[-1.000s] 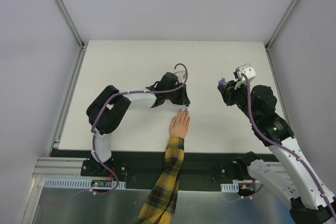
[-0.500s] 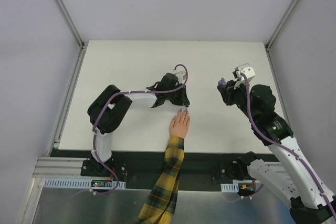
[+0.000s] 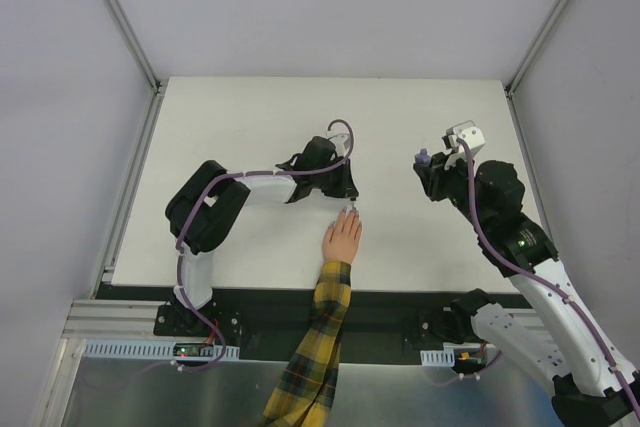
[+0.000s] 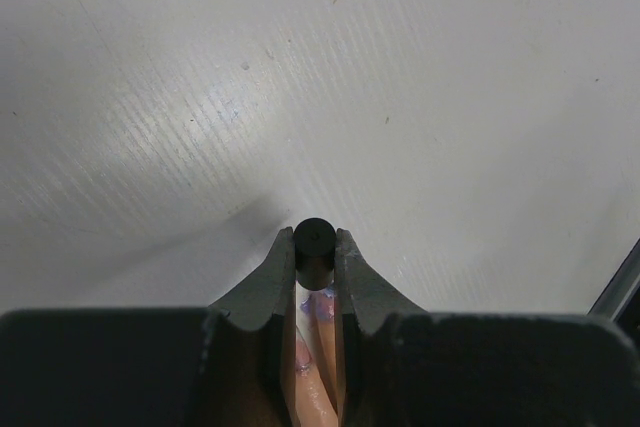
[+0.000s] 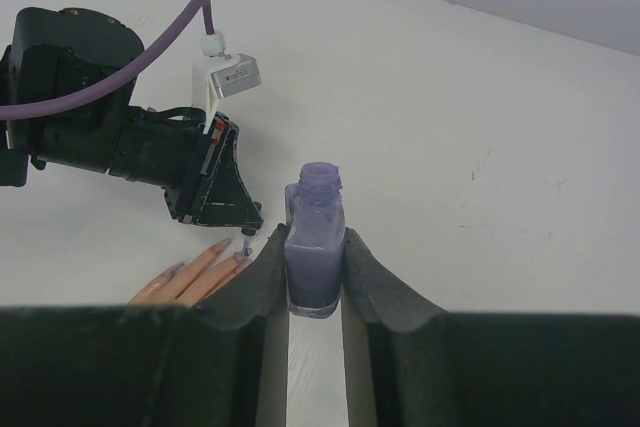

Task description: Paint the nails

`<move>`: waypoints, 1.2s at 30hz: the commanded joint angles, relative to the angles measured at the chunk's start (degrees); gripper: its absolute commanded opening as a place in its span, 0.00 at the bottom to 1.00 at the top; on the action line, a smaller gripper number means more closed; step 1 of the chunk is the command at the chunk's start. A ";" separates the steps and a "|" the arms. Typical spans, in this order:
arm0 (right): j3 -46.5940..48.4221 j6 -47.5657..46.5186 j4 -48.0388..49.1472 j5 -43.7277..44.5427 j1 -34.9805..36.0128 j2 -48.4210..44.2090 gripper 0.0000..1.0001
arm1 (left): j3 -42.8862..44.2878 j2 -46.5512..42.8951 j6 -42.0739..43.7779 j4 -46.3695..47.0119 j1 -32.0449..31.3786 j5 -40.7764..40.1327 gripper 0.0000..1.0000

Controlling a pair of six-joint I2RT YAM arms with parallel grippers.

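On the white surface (image 3: 250, 127), the left arm (image 3: 215, 209) reaches toward the centre and the right arm (image 3: 515, 237) stands at the right side, well apart from it. A pale hand (image 3: 342, 240) in a yellow-and-dark plaid sleeve (image 3: 315, 347) lies flat, palm down, near the front edge between the two arms, fingers pointing away from the bases. The right claw (image 5: 315, 272) is closed on a purple bottle (image 5: 315, 242), which is upright and uncapped. The left claw (image 4: 314, 252) is clamped on a small black cap (image 4: 314, 239) and is positioned directly over the fingertips. The nails (image 5: 239, 258) lie just below that claw, some tinted purple. A thin stem descends from the cap toward them; contact cannot be confirmed.
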 commanded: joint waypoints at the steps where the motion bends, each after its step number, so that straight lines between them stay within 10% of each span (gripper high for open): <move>1: 0.15 0.63 3.58 -0.77 -0.32 0.12 0.00 | 1.32 0.56 -0.36 1.92 0.57 1.36 0.00; 36: 0.24 1.16 3.49 -1.56 -0.32 -0.76 0.00 | -1.93 -3.48 -0.89 1.84 0.48 2.50 0.00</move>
